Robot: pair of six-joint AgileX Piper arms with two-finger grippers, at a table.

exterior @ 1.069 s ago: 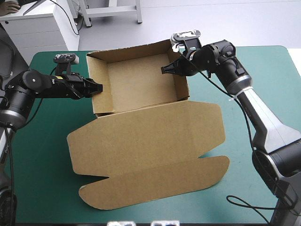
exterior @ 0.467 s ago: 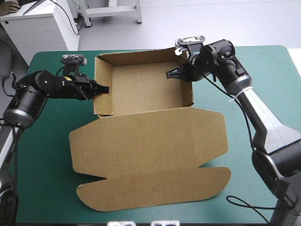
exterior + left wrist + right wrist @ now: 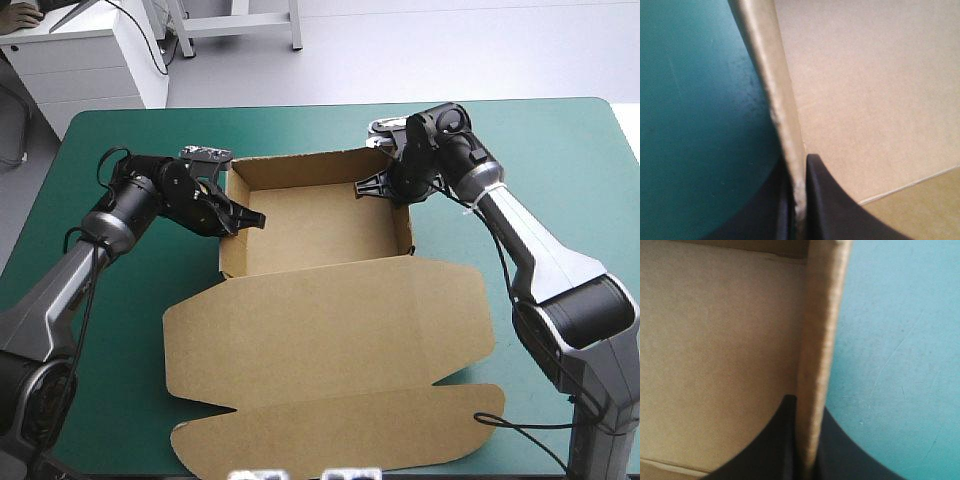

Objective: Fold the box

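The brown box stands as an open tray past the middle of the table, walls raised. Its lid lies flat toward the front edge, with a long flap at its end. My left gripper is shut on the tray's left wall, one black finger inside and one outside. In the left wrist view the wall's edge runs up from between my left gripper. My right gripper is shut on the right wall near the far corner. That wall stands pinched in my right gripper.
The lid's flap reaches almost to the table's front edge. Teal-green cover shows left of the box and also to its right.
The tray has slid to the right and a little toward the front. My left gripper followed it and kept its hold on the left wall. The right gripper kept its hold on the right wall.
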